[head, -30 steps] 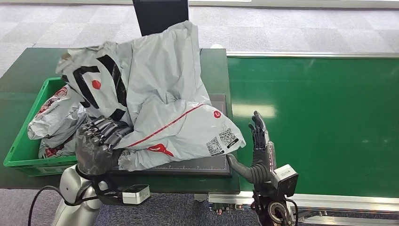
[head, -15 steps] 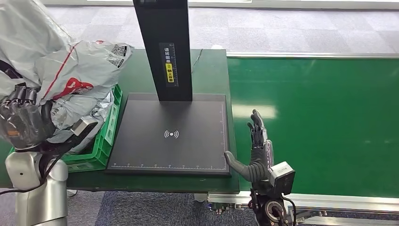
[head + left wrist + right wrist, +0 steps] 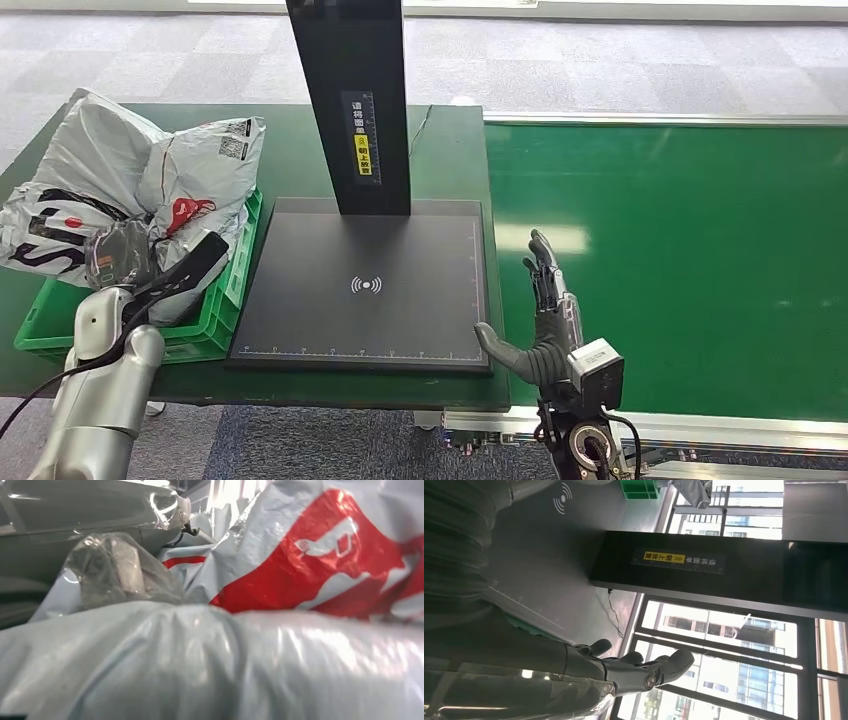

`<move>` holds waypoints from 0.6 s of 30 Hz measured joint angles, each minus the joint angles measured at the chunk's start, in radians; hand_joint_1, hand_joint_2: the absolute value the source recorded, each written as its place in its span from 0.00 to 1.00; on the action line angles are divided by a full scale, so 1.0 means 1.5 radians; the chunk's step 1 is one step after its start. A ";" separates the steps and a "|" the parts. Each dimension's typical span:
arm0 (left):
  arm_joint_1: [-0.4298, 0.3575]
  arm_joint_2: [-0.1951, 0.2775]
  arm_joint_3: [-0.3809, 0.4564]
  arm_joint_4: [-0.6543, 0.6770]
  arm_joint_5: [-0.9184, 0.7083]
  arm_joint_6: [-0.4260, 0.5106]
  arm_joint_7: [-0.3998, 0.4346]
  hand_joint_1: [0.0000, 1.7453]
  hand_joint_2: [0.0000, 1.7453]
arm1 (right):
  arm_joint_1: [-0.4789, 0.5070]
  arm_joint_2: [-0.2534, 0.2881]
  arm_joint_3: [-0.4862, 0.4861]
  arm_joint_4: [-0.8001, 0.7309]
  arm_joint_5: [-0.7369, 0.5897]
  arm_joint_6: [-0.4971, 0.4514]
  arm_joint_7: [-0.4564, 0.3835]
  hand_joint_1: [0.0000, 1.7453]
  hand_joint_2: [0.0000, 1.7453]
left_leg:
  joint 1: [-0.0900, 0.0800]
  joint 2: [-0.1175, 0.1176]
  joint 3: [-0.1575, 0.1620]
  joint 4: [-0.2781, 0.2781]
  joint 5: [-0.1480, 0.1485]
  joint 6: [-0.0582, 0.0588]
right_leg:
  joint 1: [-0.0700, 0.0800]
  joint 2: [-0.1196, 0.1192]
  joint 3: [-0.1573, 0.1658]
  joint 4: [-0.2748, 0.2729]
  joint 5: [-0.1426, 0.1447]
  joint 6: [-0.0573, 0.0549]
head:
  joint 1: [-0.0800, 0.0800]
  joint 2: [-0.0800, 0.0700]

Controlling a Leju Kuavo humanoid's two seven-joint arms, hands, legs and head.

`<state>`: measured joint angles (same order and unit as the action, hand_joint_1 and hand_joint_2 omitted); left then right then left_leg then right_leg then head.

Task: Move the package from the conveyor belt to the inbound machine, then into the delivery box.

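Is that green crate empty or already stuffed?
Stuffed. Grey mailer bags pile above the green crate's rim, the left hand among them.

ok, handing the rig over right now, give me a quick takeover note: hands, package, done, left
Left robot hand: down in the green delivery box, buried among the bags; whether it grips the grey package cannot be told.
Right robot hand: open, fingers straight, holding nothing, at the near edge of the conveyor belt.
Package: lying on top of the other bags in the box, bulging above its rim.
Inbound machine: pad bare.
Done: package is off the belt and pad, in the box.
Left: confirm release, withdraw the left arm.
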<state>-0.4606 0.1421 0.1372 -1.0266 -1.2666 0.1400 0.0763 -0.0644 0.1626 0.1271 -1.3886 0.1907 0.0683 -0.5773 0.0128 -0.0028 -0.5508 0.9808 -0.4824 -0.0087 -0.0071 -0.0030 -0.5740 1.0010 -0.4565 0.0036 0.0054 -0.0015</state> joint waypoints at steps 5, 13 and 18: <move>0.032 0.010 -0.015 -0.010 0.021 0.049 -0.002 0.00 1.00 | 0.001 0.003 -0.003 0.000 0.003 0.007 -0.004 0.00 1.00 | 0.000 0.000 0.003 0.000 0.000 0.000 | 0.000 0.000 0.002 0.000 0.000 0.000 | 0.000 0.000; 0.088 0.008 -0.023 -0.055 0.061 0.108 -0.034 0.00 1.00 | 0.004 0.003 -0.007 0.000 0.003 0.007 -0.008 0.00 1.00 | 0.000 0.000 0.002 0.000 0.001 0.000 | 0.000 0.000 0.001 0.000 0.000 0.000 | 0.000 0.000; 0.095 0.008 -0.024 -0.066 0.063 0.109 -0.035 0.00 1.00 | 0.004 0.003 -0.009 0.000 0.003 0.007 -0.008 0.00 1.00 | 0.000 0.000 0.001 0.000 0.000 0.000 | 0.000 0.000 0.001 0.000 0.000 0.000 | 0.000 0.000</move>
<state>-0.3180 0.1541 0.1015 -1.1249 -1.1723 0.3029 0.0244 -0.0578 0.1678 0.1142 -1.3882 0.1951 0.0782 -0.5894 0.0130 -0.0026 -0.5490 0.9808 -0.4817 -0.0089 -0.0068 -0.0030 -0.5732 1.0011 -0.4564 0.0035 0.0054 -0.0015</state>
